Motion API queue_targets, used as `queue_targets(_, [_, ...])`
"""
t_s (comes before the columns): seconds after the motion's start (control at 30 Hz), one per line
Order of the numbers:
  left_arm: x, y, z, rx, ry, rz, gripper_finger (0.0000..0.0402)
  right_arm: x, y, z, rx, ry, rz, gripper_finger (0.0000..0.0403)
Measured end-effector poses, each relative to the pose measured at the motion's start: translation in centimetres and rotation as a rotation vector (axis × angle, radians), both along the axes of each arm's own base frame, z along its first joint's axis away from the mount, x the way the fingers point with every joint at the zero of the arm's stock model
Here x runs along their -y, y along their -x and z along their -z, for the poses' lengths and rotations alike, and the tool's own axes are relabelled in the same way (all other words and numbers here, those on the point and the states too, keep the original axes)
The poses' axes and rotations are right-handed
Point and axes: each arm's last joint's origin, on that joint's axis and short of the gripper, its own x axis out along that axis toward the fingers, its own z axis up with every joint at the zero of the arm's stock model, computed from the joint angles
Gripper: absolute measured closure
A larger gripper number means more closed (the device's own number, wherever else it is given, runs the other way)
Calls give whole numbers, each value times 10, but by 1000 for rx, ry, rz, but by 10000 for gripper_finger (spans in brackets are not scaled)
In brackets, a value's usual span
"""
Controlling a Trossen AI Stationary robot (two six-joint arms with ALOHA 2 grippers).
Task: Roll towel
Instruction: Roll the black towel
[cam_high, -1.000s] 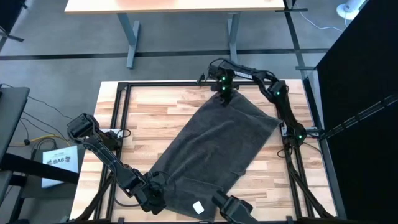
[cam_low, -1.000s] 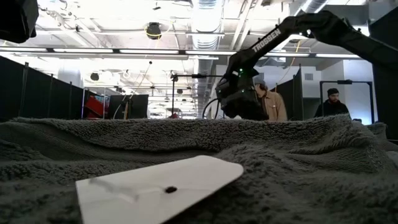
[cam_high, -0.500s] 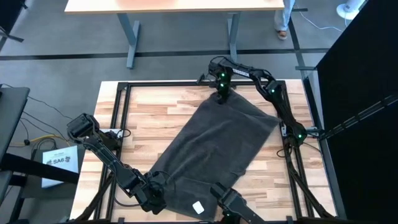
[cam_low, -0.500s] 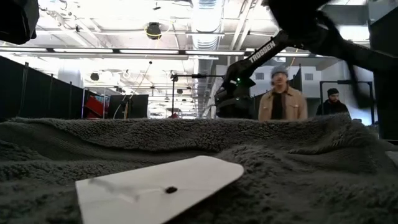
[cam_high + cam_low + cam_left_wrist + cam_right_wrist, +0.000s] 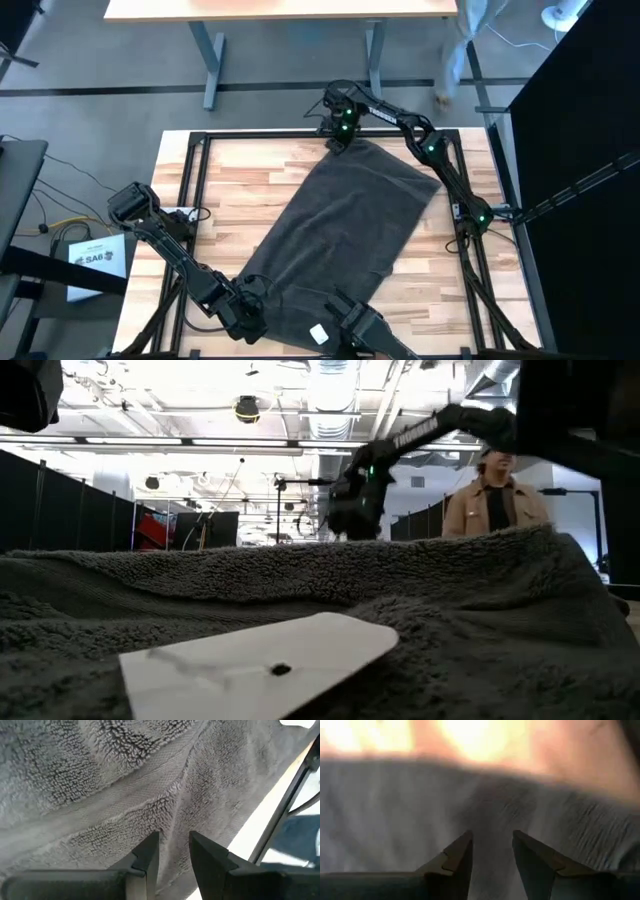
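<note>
towel lies diagonal across wooden table, unrolled, white tag at near edge. my left gripper part open over near end. right gripper part open at far corner. step judged: straightening before rolling. next i need both corners taut, square to table edge.

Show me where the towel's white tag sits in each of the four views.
High view: white tag at the towel's near corner, bottom centre.
Low view: tag fills the lower middle foreground, lying on the towel.
Left wrist view: not in it.
Right wrist view: not in it.
Shared landmark: the grey towel, seen in all four.
</note>
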Motion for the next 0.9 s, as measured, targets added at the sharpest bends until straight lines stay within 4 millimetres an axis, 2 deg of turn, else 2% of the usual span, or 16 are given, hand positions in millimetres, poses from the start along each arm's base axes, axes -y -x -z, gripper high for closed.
queue_targets(0.1, [1,-3,-9,-19,-51,118,311,-26,-5,-56,122,98,-65,286])
queue_targets(0.2, [3,-3,-23,-47,-122,242,311,-67,-8,-112,233,177,-152,292])
queue_targets(0.3, [13,8,-38,-85,-181,398,311,-119,-9,-157,321,214,-217,295])
queue_targets(0.43, [30,41,-50,-146,-268,547,311,-203,-7,-204,383,289,-285,295])
queue_targets(0.53, [39,68,-52,-172,-320,588,311,-275,-9,-216,380,336,-323,295])
queue_targets(0.67, [48,94,-52,-166,-368,622,311,-369,-6,-212,343,388,-336,295])
queue_targets(0.8, [55,109,-52,-121,-388,656,311,-454,0,-193,313,368,-279,295])
queue_targets(0.9, [59,116,-52,-80,-412,700,310,-501,4,-170,252,339,-178,291])
